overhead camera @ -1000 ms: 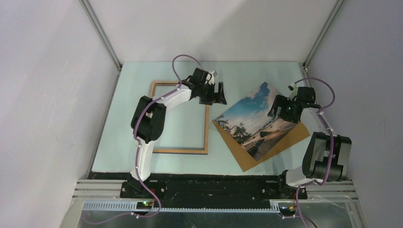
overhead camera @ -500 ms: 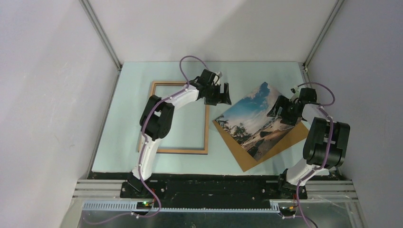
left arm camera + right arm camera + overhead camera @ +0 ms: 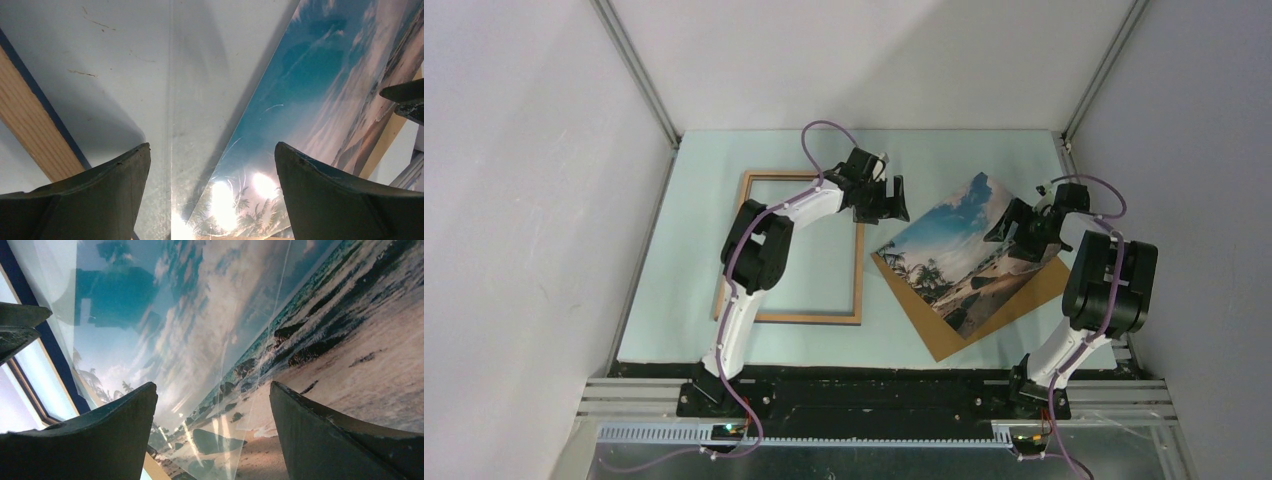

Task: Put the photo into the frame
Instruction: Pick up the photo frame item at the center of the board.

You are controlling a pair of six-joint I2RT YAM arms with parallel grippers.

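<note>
Left tool (image 3: 889, 205): jaws apart, empty, above the tabletop (image 3: 674, 300) between frame (image 3: 804, 318) and photo (image 3: 964, 250) | Right tool (image 3: 1014, 232): jaws apart over the photo's right part | Photo: face up, askew on brown backing board (image 3: 1014, 305), outside the frame.

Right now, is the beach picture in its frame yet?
Not yet. Nothing looks finished: the frame lies empty, and the photo rests beside it on a brown board. In hand: the right jaws stand open over the photo, the left jaws open between frame and photo. Remaining: grip the photo and lay it in the frame.
</note>
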